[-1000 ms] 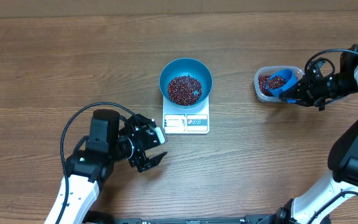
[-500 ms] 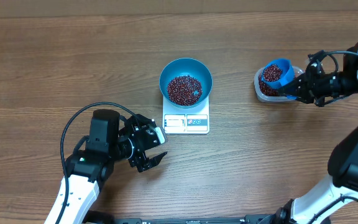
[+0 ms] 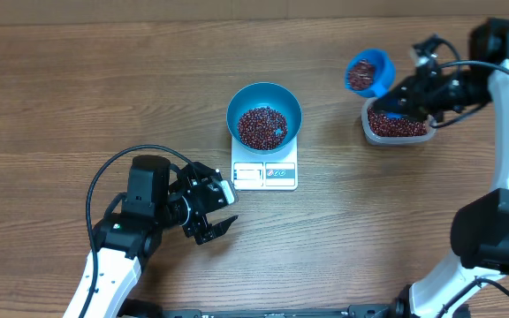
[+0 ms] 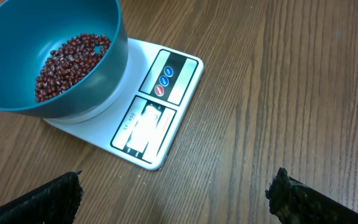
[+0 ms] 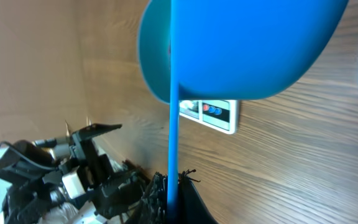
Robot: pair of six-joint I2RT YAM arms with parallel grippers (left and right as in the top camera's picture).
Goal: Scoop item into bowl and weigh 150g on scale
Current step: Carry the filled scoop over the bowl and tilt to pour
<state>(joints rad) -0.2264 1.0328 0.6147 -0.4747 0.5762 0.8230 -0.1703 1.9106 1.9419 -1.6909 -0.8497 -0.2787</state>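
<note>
Upper right: the right gripper (image 3: 402, 95) clamps the handle of a bean-filled scoop (image 3: 367, 71), handle running diagonally. The bowl (image 3: 233, 104) of beans (image 3: 262, 127) sits on the scale (image 3: 265, 174), left and slightly lower, bare counter (image 3: 330, 97) between. Lower left: left gripper (image 3: 225, 209), spread wide, empty, nearer the scale.

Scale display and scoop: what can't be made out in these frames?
Left wrist: display is washed out by glare; bowl is cut off by the top and left edges.
Overhead: display is too small to read.
Right wrist: scoop shows only its underside, which hides its load.
</note>
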